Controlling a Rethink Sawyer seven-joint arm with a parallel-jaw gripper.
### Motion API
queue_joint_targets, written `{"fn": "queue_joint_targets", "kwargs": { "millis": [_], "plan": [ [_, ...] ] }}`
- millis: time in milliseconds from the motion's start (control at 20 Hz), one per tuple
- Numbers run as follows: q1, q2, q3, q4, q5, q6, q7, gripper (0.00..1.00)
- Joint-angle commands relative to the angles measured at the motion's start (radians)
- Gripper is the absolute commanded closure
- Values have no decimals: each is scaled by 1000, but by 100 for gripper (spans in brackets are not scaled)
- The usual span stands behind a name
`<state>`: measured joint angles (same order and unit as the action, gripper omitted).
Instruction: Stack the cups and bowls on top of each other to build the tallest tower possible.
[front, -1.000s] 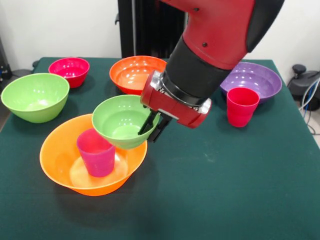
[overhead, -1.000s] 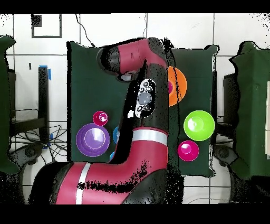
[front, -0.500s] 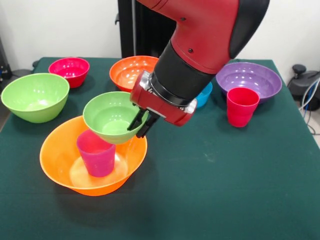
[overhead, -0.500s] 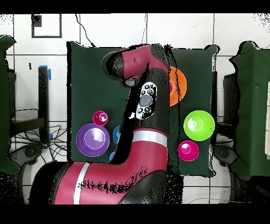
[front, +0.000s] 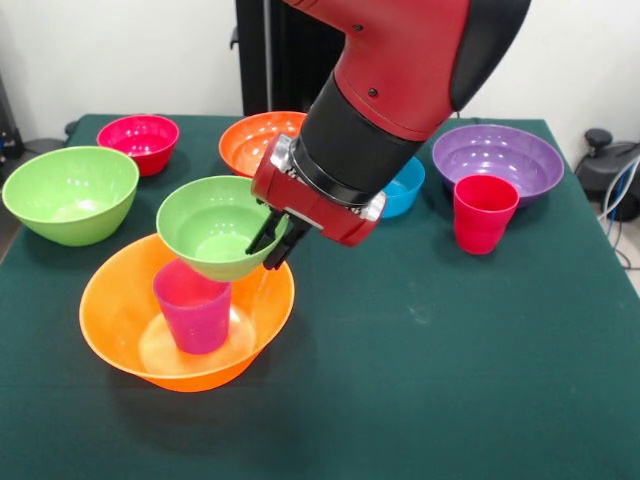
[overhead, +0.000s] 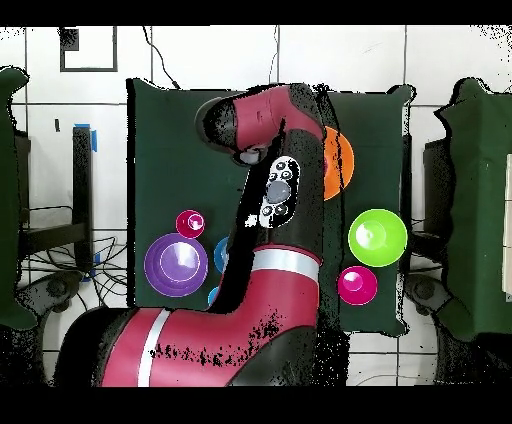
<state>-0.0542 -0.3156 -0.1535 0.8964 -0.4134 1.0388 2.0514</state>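
Observation:
In the front view my gripper (front: 273, 238) is shut on the right rim of a small lime green bowl (front: 212, 227). It holds the bowl in the air just above a purple-magenta cup (front: 192, 305). That cup stands upright inside the large orange bowl (front: 120, 320) at the front left. A red-pink cup (front: 484, 212) stands at the right, in front of the purple bowl (front: 497, 158). In the overhead view the arm hides the gripper and the held bowl; only part of the orange bowl (overhead: 340, 165) shows.
A large lime green bowl (front: 70, 192) sits at the left edge, a small pink-red bowl (front: 139, 140) at the back left, a red-orange bowl (front: 258, 145) behind the gripper and a blue bowl (front: 403, 189) partly behind the arm.
My gripper has carried the small green bowl to the left, from over the orange bowl's right rim to above the purple-magenta cup. Nothing else moved.

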Motion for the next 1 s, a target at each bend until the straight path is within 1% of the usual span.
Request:
{"fn": "queue_joint_targets", "kwargs": {
  "millis": [50, 450, 1000],
  "plan": [
    [-21, 43, 46, 93, -50, -108, -44, 100],
    [-27, 42, 25, 130, -57, -165, -50, 100],
    [-27, 43, 13, 167, -47, -208, -51, 100]
  ]
}}
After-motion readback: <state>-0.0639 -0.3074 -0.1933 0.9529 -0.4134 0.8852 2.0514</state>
